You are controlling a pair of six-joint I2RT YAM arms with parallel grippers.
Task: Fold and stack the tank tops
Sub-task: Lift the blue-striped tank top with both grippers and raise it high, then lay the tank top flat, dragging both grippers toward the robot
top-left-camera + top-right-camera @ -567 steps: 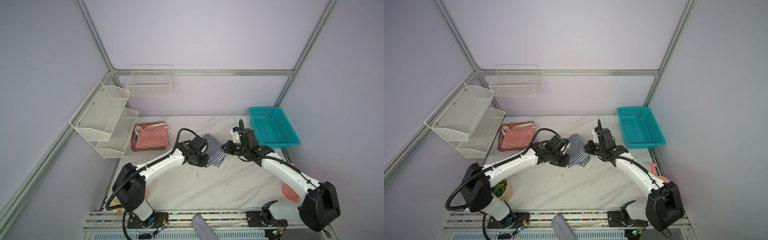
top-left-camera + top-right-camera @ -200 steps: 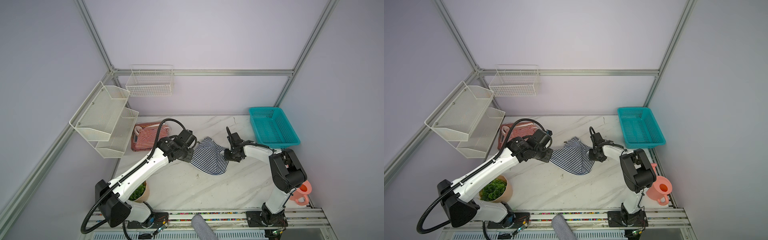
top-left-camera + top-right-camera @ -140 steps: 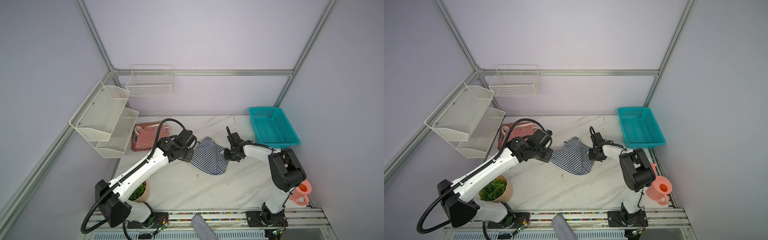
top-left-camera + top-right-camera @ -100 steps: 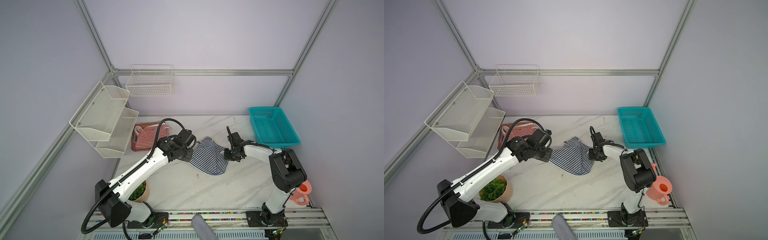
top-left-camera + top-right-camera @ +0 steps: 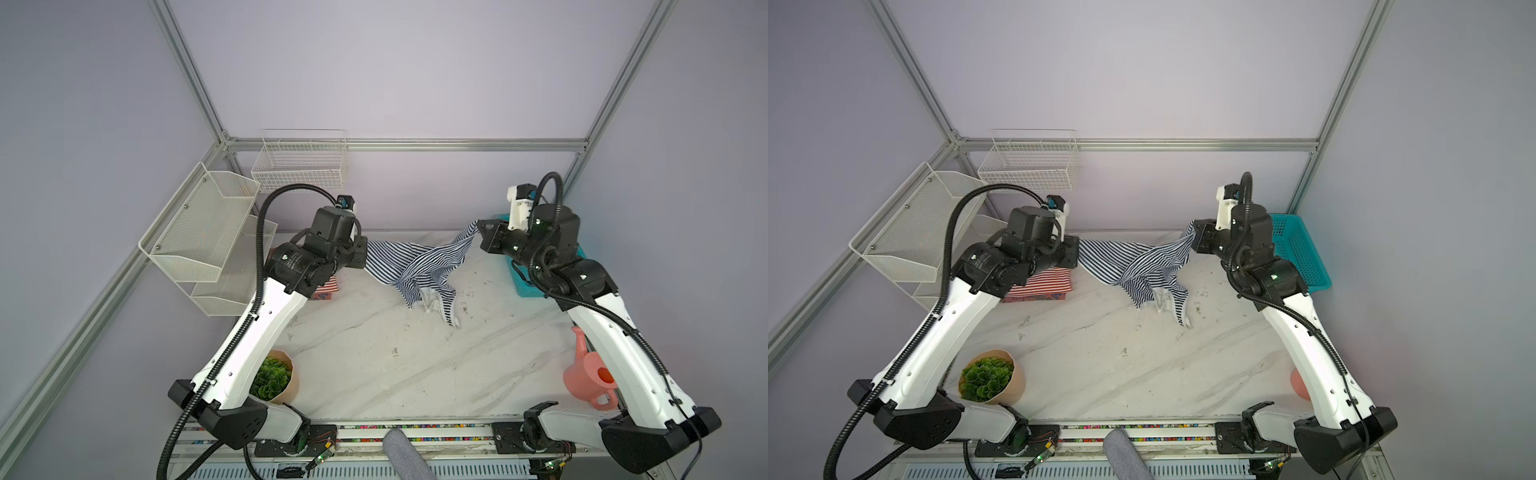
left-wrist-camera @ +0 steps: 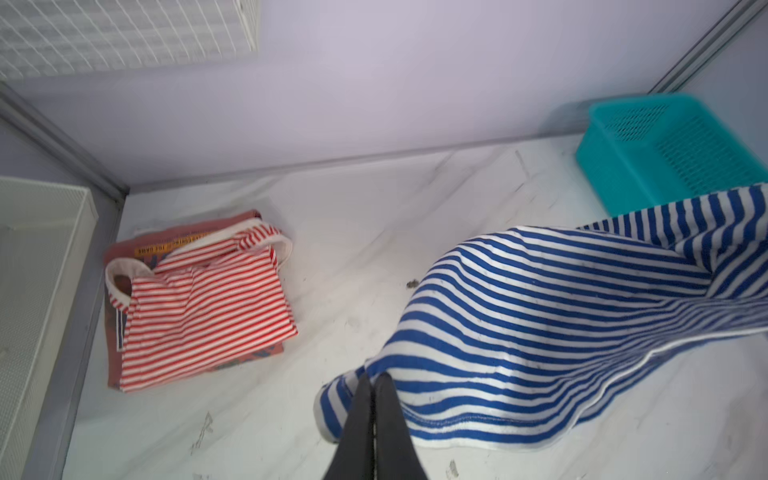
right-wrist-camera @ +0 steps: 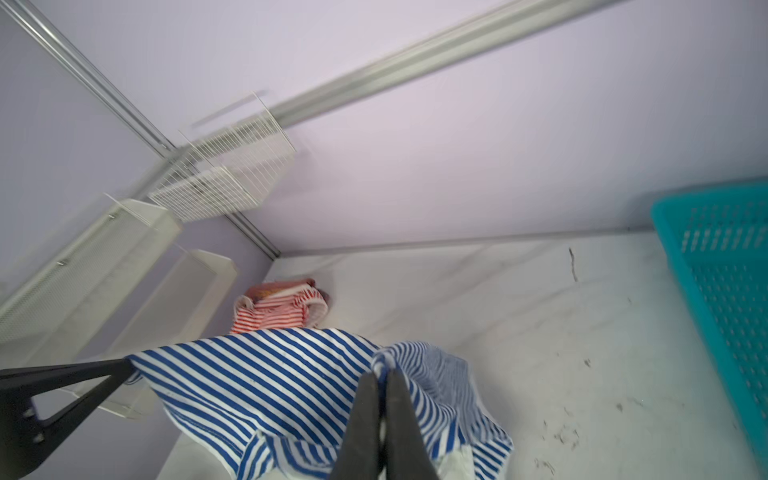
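Lifted since before, the navy top [image 5: 419,262] is stretched above the bench [image 5: 374,357], pinched by left tool [image 6: 374,380] and right tool [image 7: 383,376].

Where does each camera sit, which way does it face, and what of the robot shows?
Top views: above the front, looking down on the table; both arms, left gripper and right gripper holding the navy-striped tank top.
Left wrist: on the left arm, facing the back wall; its shut fingers.
Right wrist: on the right arm, facing the back-left corner; its shut fingers, left gripper too.
Shared: both wrist views see the red-striped tank top and teal basket.
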